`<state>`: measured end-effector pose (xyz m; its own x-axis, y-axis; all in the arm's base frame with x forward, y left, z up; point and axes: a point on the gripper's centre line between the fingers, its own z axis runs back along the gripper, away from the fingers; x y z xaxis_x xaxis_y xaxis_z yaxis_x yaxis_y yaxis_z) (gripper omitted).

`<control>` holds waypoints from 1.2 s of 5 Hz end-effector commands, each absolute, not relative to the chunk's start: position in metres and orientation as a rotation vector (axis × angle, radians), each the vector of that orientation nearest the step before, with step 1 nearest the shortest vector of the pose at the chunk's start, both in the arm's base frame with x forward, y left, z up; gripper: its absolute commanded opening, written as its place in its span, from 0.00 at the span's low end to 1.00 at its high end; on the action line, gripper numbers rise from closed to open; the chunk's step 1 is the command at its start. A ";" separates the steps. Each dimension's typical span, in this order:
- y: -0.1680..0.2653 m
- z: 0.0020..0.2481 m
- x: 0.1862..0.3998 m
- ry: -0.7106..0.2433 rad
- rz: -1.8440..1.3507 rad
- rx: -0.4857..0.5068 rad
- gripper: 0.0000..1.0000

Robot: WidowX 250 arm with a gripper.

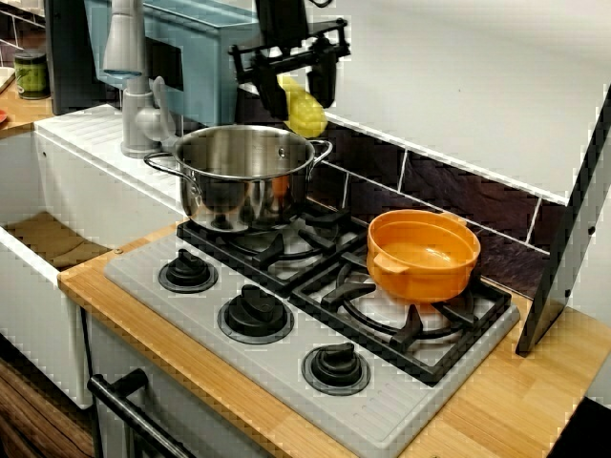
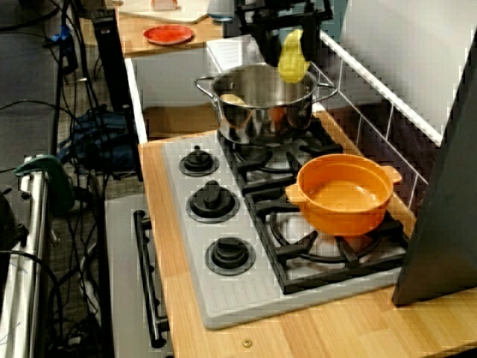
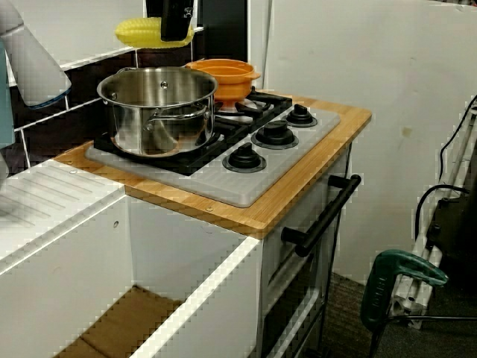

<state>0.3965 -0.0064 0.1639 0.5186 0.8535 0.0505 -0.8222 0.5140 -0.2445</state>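
Observation:
My black gripper (image 1: 294, 88) hangs above the back of the stove, shut on a yellow corn cob (image 1: 305, 113). Seen from the stove's front corner, the cob sits over the far rim of a steel pot (image 1: 243, 176) on the back left burner. The high view along the stove shows the gripper (image 2: 289, 45) with the corn cob (image 2: 292, 60) over the pot (image 2: 262, 101), overlapping its far rim. From the sink side, the corn cob (image 3: 149, 32) lies level above the pot (image 3: 158, 108). An empty orange pot (image 1: 423, 253) stands on the neighbouring burner.
Three black knobs (image 1: 255, 315) line the grey stove's front. A faucet (image 1: 126, 81) and white sink stand left of the pot. A dark slanted panel (image 1: 563, 258) leans at the counter's right end. A red plate (image 2: 168, 33) lies on the far counter. A black oven handle (image 3: 322, 216) juts forward.

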 end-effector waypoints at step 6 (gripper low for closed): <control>-0.108 0.155 0.390 -0.311 0.688 -0.105 0.00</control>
